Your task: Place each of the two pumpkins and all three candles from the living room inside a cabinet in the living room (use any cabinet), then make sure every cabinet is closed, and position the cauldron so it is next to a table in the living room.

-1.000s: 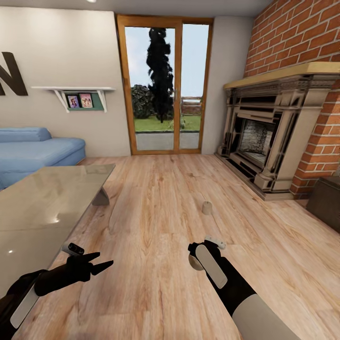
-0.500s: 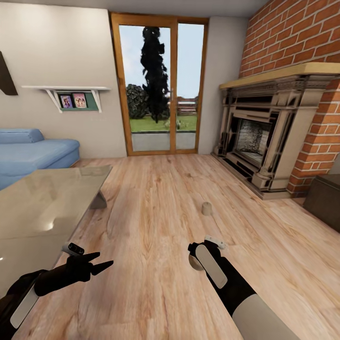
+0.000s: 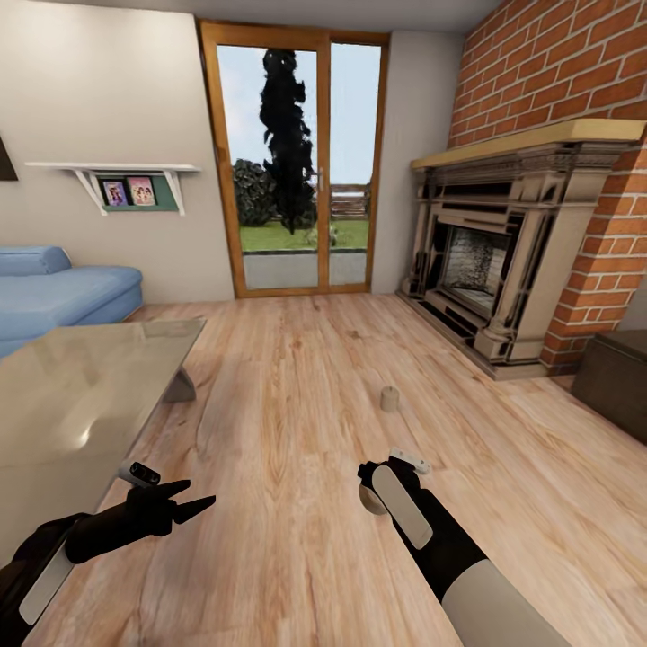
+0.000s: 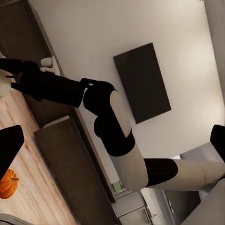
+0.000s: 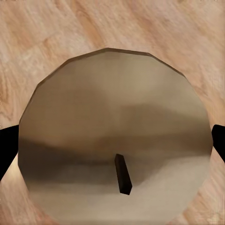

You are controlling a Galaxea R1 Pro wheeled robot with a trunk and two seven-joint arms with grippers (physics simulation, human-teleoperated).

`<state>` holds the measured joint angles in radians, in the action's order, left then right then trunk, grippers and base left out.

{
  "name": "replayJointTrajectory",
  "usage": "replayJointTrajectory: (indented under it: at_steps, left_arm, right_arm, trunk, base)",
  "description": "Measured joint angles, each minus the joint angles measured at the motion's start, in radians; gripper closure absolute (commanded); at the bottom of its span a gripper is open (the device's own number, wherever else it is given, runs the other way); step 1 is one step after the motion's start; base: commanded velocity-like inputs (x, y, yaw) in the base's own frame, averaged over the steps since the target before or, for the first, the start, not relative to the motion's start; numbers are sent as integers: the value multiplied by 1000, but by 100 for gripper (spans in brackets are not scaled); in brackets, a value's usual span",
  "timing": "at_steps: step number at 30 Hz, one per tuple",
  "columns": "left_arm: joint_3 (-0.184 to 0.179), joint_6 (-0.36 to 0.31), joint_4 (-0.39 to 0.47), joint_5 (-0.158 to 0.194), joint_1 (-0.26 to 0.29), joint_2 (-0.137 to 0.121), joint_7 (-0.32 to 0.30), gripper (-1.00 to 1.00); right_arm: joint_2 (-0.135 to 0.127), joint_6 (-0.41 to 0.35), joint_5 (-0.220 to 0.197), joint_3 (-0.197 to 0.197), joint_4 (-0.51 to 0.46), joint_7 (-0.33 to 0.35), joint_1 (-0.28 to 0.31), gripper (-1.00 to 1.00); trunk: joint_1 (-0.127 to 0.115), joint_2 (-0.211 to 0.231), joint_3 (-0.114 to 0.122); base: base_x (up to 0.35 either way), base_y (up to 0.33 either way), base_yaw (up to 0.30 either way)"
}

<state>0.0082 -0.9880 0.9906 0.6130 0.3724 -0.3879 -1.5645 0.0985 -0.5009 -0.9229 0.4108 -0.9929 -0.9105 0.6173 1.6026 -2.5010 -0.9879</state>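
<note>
Right arm (image 4: 117, 140), white and black, crosses in front of the dark brown cabinet (image 4: 70, 164). Black TV panel (image 4: 143, 82) on the pale wall beyond the cabinet. Orange pumpkin (image 4: 8, 183) on the wood floor near the cabinet.

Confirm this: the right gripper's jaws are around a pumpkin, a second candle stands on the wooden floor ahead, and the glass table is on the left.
Not quite. The right gripper holds a candle, not a pumpkin: the right wrist view shows a beige flat top with a dark wick between the jaws. The other candle does stand on the floor, and the glass table is on the left.
</note>
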Motion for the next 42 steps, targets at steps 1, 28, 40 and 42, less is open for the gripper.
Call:
replayJointTrajectory:
  at_steps: [1,28,40,42]
  left_arm:
    - [0,0,0,0,0,0,0,-100]
    - [0,0,0,0,0,0,0,-100]
    - [0,0,0,0,0,0,0,-100]
    - [0,0,0,0,0,0,0,-100]
  right_arm:
    - [0,0,0,0,0,0,0,100]
    - [0,0,0,0,0,0,0,100]
    - [-1,0,-1,0,0,0,0,100]
    - [-2,0,-1,0,0,0,0,100]
  trunk:
    - [0,0,0]
    - [0,0,0]
    - [0,0,0]
    - [0,0,0]
  base:
    - [192,0,-3]
    - [85,32,40]
    - [267,108,2]
    - [307,24,0]
